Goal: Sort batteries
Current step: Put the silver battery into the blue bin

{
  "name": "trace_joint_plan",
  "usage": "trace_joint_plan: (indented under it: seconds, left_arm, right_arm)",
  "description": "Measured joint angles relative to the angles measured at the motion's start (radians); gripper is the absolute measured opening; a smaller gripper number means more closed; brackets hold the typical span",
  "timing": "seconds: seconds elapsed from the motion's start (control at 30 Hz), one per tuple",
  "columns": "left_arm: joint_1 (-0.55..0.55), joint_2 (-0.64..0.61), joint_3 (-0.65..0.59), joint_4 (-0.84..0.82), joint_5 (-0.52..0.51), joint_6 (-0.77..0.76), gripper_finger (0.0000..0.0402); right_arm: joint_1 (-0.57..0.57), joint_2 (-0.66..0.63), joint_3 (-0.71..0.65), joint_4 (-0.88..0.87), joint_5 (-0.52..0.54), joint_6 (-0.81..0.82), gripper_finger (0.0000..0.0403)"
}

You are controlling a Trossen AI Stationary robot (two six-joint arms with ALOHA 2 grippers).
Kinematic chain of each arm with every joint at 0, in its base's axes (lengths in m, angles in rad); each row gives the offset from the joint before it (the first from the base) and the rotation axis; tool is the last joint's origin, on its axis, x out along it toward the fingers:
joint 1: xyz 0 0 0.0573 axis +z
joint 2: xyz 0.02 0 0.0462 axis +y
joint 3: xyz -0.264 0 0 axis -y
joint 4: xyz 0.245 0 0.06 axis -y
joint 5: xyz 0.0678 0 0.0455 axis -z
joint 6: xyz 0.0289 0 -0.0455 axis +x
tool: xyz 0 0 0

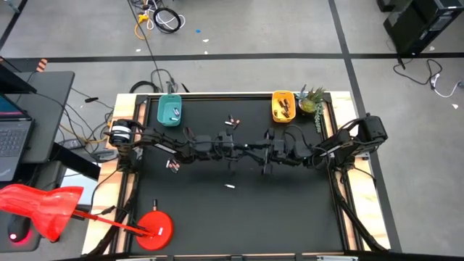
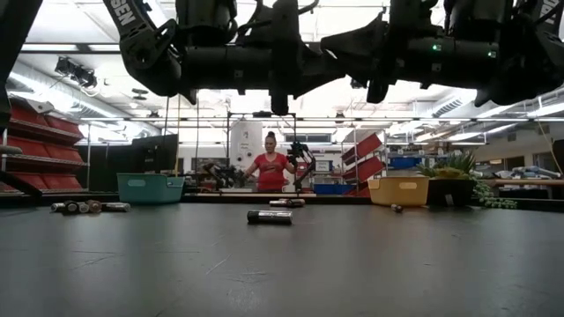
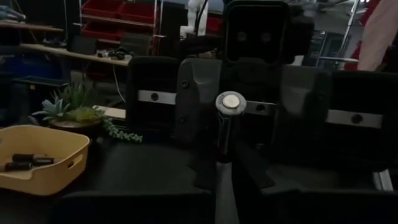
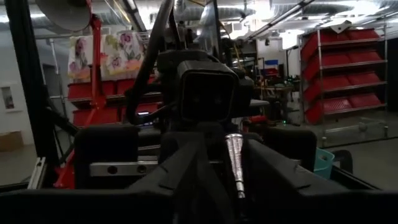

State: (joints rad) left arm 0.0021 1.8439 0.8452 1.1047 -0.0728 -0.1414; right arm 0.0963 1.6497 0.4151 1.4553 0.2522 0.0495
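My two grippers meet nose to nose high over the middle of the table. My left gripper is shut on one silvery battery, which stands nearly upright. My right gripper is open. Its fingers stand on either side of that battery's upper part with a gap on both sides. Other batteries lie on the black mat: a pair toward the far edge, several at the left and one near the middle. One dark battery lies on its side. My left gripper pinches the battery's lower part between its two fingers, which reach out about level from the table's left. The battery sticks up from the fingers. Its round end cap is on top and it is lifted clear of the table.
A teal tray stands at the far left of the mat. A yellow tray holding dark batteries stands at the far right, beside a small plant. Far off in the room behind the table, a person shows.
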Motion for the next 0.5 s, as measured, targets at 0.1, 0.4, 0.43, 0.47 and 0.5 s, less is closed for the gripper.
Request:
trace_joint_plan:
  seconds: [0.1,0.4,0.43,0.47,0.5]
  left_arm:
    - [0.001,0.0,0.002,-0.015,-0.028,-0.021,0.0026]
    - [0.002,-0.005,-0.054,0.073,-0.069,-0.053,0.0026]
    - [0.002,-0.009,-0.071,0.096,-0.075,-0.058,0.0026]
    - [0.004,-0.016,-0.09,0.115,-0.085,-0.07,0.0026]
    - [0.007,-0.023,-0.113,0.14,-0.092,-0.078,0.0026]
  right_arm:
    - [0.0,0.001,-0.001,0.0,0.02,-0.006,0.0162]
    - [0.0,0.0,-0.009,-0.002,0.085,-0.041,0.0176]
    - [0.0,-0.004,-0.018,-0.006,0.105,-0.047,0.0176]
    - [-0.001,-0.008,-0.03,-0.009,0.126,-0.049,0.0176]
    - [-0.001,-0.016,-0.043,-0.006,0.148,-0.05,0.0176]
